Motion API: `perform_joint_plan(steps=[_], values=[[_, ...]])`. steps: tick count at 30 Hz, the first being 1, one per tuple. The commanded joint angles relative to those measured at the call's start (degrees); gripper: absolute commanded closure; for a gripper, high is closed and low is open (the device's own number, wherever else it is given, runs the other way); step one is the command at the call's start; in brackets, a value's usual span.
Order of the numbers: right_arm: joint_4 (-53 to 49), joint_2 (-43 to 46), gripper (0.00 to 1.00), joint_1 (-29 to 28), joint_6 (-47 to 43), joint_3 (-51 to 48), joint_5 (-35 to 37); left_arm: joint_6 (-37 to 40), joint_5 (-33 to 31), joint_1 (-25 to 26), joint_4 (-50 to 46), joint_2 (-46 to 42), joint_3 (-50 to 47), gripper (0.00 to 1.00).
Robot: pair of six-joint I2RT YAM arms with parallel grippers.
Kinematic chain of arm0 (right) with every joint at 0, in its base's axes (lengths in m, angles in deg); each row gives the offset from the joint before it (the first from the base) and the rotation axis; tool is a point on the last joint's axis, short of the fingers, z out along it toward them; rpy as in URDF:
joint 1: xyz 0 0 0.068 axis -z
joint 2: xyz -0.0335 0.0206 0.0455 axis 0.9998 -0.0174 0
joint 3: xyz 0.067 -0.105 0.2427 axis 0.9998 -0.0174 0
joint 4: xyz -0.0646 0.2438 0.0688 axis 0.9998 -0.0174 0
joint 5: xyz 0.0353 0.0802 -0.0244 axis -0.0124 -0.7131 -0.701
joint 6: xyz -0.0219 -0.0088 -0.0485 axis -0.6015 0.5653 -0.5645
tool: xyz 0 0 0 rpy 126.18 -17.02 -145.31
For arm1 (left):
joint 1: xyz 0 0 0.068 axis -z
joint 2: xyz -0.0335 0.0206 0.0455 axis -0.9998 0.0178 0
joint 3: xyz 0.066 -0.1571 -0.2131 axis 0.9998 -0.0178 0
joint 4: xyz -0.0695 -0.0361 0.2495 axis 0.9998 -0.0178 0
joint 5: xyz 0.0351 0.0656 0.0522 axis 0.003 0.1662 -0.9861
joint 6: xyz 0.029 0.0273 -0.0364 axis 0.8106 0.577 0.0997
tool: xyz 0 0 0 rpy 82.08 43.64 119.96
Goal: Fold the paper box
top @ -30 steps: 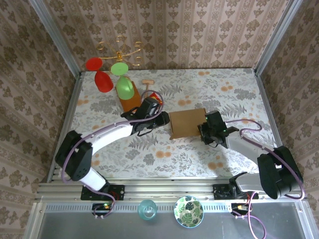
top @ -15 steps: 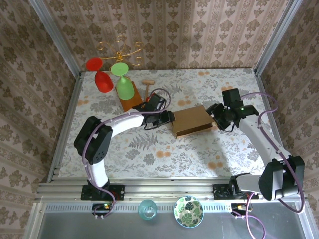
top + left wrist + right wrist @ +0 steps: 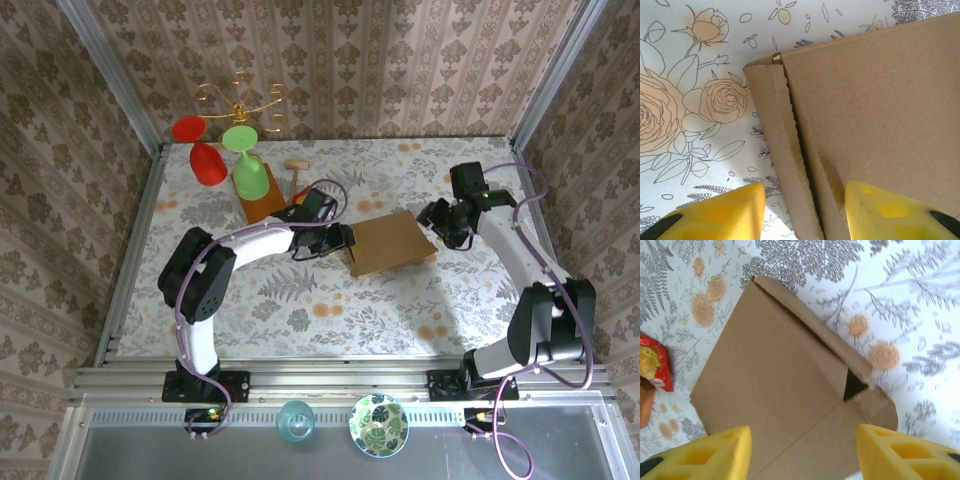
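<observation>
The paper box [image 3: 392, 243] lies flat mid-table as a brown cardboard rectangle, slightly turned. My left gripper [image 3: 340, 240] is at its left edge. In the left wrist view that gripper [image 3: 805, 215] stands open, straddling the box's [image 3: 875, 95] doubled left edge flap, with table showing between its left finger [image 3: 720, 210] and the flap. My right gripper [image 3: 440, 222] hovers at the box's right corner. In the right wrist view it [image 3: 802, 450] is part open above the box [image 3: 780, 390], whose side flap gapes slightly at a dark triangular opening.
A wooden board [image 3: 262, 200] with a green glass [image 3: 250, 175] stands behind the left gripper, a red glass [image 3: 205, 160] further left. A red-yellow packet [image 3: 652, 367] lies by the board. A gold stand [image 3: 240, 100] is at the back wall. A patterned bowl [image 3: 378, 425] sits below the table's front rail.
My right gripper has lifted off the box's near-right side, swung to the back right and opened wider. The box has turned slightly. The left gripper has shifted right to the box's left edge.
</observation>
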Motion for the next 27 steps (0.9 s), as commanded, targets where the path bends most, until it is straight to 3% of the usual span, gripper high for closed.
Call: perform_joint_plan(steps=[1,5,11,19,27], values=[[2.44,-6.97,0.40,2.15,-12.12,1.54,-2.95,1.34,0.74,0.30,-0.05,1.75,1.13,0.54],[5.07,-14.08,0.39,3.11,-20.26,4.64,-8.49,1.80,0.94,0.68,0.59,2.96,1.56,0.55],[5.75,-20.57,0.45,3.47,-21.03,6.51,-13.92,2.50,0.17,0.92,-0.29,3.31,2.13,0.61],[4.43,-21.36,0.50,3.64,-21.51,5.07,-11.54,3.44,0.10,0.99,-1.14,2.87,2.04,0.68],[4.68,-19.12,0.53,3.81,-19.19,2.73,-13.72,4.97,0.06,0.85,0.22,-1.64,-1.43,0.64]])
